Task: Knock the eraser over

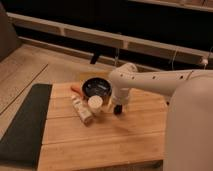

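Where the end effector (118, 109) dips beside the white cup (95, 102), its grip and the eraser are unclear.

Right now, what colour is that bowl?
Dark, nearly black bowl, beside the gripper; the camera view shows it.

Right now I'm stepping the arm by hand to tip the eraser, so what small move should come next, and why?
Probably a short sideways nudge. The gripper hangs low over the wooden table, just right of the white cup and in front of the dark bowl. The small dark shape at its tip may be the eraser; I can't confirm contact.
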`<state>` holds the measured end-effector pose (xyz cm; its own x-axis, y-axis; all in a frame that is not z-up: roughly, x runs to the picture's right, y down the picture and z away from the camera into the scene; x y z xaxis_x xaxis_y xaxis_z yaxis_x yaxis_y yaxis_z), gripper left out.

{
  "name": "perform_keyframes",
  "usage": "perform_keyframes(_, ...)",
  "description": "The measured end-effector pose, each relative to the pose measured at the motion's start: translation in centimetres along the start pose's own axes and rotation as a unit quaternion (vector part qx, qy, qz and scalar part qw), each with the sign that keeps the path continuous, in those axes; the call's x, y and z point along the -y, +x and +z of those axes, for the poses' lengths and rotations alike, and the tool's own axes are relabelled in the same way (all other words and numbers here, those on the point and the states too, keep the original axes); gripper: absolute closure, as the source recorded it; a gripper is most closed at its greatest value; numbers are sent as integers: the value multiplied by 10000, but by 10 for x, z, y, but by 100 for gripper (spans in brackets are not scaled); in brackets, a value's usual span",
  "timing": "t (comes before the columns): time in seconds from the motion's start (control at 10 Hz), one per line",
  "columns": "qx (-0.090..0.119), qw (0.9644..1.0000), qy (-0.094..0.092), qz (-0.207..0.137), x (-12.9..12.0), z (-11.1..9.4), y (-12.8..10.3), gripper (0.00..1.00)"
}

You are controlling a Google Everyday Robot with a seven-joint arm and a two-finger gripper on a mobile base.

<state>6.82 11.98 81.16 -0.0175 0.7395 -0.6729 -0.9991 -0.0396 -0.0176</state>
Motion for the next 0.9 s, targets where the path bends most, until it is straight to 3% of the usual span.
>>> perform_keyframes(0.1, -49, 9997, -25, -225, -6, 8, -6, 35)
perform_keyframes(0.4, -226, 9944, 263, -997, -13, 20, -18, 35)
perform_keyframes(0.8, -123, 9843, 569, -1668, -18, 3, -50, 35)
perform_keyframes(0.9, -49, 9837, 578, -1701, -21, -5, -54, 35)
